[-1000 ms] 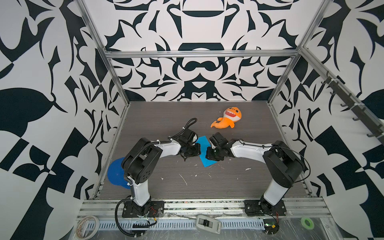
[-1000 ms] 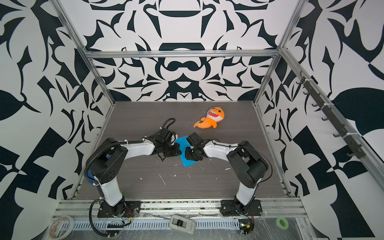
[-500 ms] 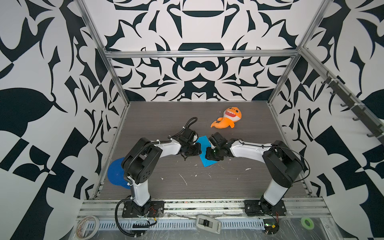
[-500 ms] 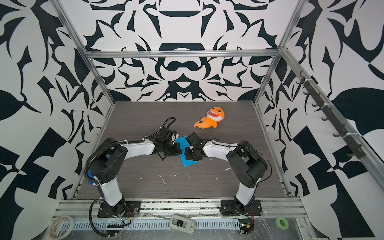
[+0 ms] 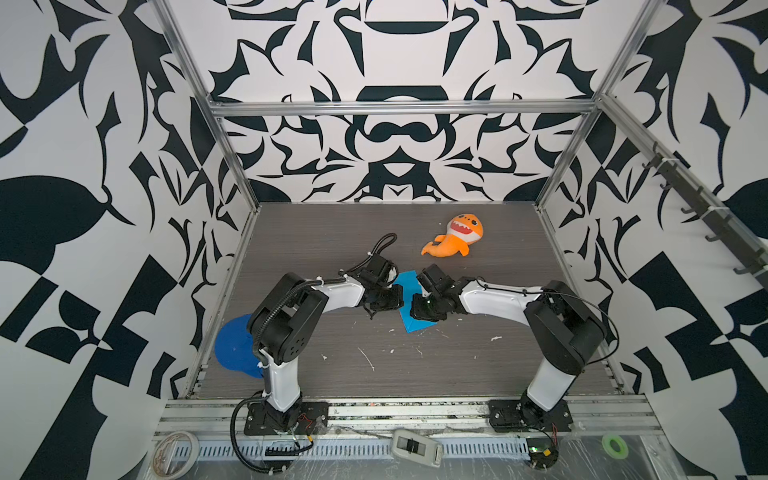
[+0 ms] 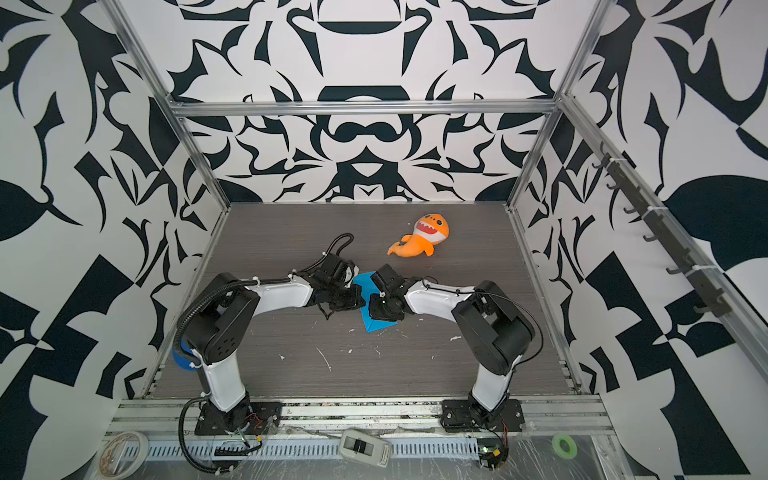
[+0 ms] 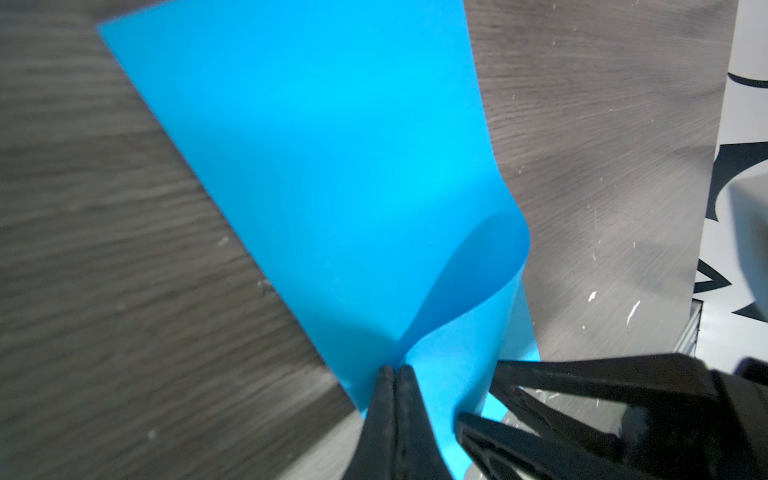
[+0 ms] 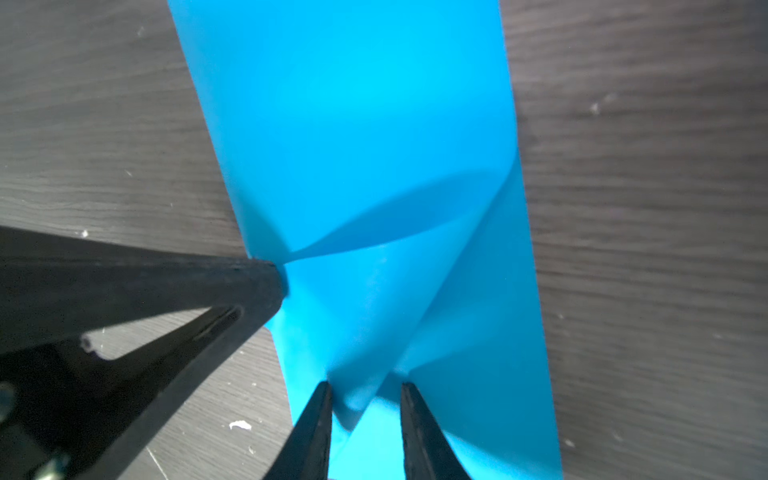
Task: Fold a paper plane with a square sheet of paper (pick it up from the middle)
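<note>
The square sheet of paper (image 5: 417, 326) (image 6: 377, 326) is bright blue and lies mid-table between both arms, partly folded, with one side lifted into a curved flap (image 7: 469, 266) (image 8: 399, 216). My left gripper (image 7: 394, 369) (image 5: 397, 302) is shut, pinching the sheet where the raised flap meets the flat part. My right gripper (image 8: 366, 388) (image 5: 415, 311) faces it from the other side. Its jaws stand apart, with a loose lifted fold of the sheet between them. No paper plane shape shows.
An orange shark plush (image 5: 456, 240) lies behind the arms on the right. A darker blue round disc (image 5: 232, 350) sits at the table's left edge behind the left arm. White scraps dot the grey table (image 5: 374, 365). A green tape roll (image 5: 615, 445) lies on the front rail.
The two grippers have drawn very slightly closer over the sheet. The sheet itself stays where it was.
</note>
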Robot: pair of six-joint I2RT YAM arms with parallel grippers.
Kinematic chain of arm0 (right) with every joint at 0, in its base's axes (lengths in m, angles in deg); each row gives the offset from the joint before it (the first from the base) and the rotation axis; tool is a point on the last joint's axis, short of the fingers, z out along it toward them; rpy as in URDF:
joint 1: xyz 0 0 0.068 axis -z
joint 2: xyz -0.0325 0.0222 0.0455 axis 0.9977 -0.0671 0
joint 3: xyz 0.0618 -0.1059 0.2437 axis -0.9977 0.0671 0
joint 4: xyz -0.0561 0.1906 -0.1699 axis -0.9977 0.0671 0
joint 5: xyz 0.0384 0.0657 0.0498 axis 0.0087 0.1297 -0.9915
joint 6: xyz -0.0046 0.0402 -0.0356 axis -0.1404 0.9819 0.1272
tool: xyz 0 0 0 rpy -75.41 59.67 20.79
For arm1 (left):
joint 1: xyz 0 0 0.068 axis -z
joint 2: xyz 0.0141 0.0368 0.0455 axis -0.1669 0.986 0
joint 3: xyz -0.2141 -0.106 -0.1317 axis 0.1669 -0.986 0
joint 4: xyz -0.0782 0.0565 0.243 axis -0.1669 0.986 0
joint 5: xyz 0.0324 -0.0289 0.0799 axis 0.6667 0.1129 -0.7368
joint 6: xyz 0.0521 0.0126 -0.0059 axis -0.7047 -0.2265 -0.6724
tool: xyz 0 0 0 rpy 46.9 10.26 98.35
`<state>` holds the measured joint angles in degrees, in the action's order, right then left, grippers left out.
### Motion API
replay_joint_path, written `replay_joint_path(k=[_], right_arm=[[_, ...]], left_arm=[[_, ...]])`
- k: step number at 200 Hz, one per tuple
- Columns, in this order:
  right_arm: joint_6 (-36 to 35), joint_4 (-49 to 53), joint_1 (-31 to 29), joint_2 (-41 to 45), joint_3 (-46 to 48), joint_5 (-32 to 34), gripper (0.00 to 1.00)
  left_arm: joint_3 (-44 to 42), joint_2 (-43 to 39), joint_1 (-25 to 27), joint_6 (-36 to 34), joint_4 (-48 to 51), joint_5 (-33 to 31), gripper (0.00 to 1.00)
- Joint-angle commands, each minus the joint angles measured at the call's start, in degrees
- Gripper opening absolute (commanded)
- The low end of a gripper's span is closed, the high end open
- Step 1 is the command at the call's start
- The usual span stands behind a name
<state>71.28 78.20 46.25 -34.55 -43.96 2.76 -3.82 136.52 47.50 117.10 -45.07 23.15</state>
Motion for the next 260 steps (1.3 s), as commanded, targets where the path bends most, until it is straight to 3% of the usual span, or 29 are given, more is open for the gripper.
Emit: replay_joint_path(k=[1, 54, 260], right_arm=[[-1.38, 7.8, 0.09, -7.22, 3.82, 7.36, 0.33], [-1.46, 8.64, -0.39, -8.28, 3.63, 8.63, 0.3], [-1.92, 9.67, -1.21, -8.99, 3.63, 9.94, 0.36]], left_arm=[[1.46, 1.08, -0.01, -0.94, 1.25, -0.97, 0.05], [1.64, 1.65, -0.01, -0.86, 2.01, -1.72, 0.05], [6.34, 3.99, -0.01, -6.12, 5.69, -3.22, 0.05]])
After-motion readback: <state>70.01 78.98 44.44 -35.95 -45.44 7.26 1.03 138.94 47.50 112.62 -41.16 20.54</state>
